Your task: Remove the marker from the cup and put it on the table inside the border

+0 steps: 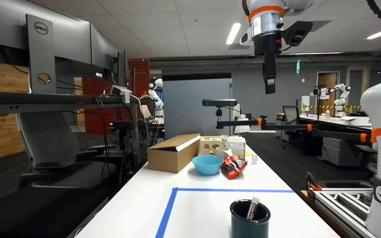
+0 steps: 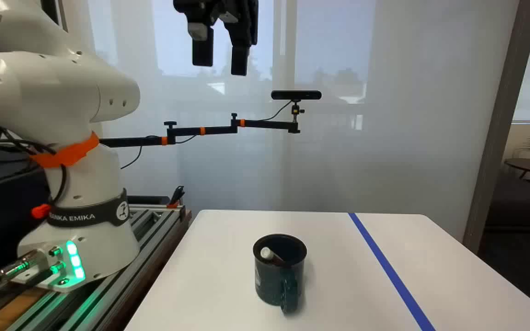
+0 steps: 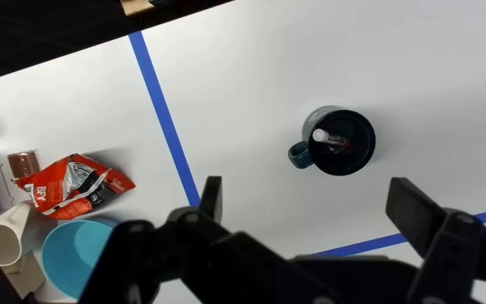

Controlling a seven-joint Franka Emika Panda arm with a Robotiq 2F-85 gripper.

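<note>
A dark teal mug-like cup (image 1: pixel 249 229) stands upright on the white table inside the blue tape border (image 1: pixel 235 190). The cup also shows in an exterior view (image 2: pixel 272 287) and in the wrist view (image 3: pixel 355 158). A marker (image 1: pixel 252 208) with a white end and dark red print leans inside the cup, its white end at the rim. The marker also shows in an exterior view (image 2: pixel 269 254) and in the wrist view (image 3: pixel 331 138); its lower part is hidden. My gripper (image 2: pixel 221 69) is open and empty, high above the table. In the wrist view, the fingers (image 3: pixel 306 192) are wide apart.
Beyond the tape stand a blue bowl (image 1: pixel 208 164), a red snack bag (image 1: pixel 234 167), a cardboard box (image 1: pixel 174 153), a white cup (image 1: pixel 223 152) and a shape-sorter box (image 1: pixel 210 144). A camera on a black arm (image 1: pixel 219 102) reaches over the far part of the table.
</note>
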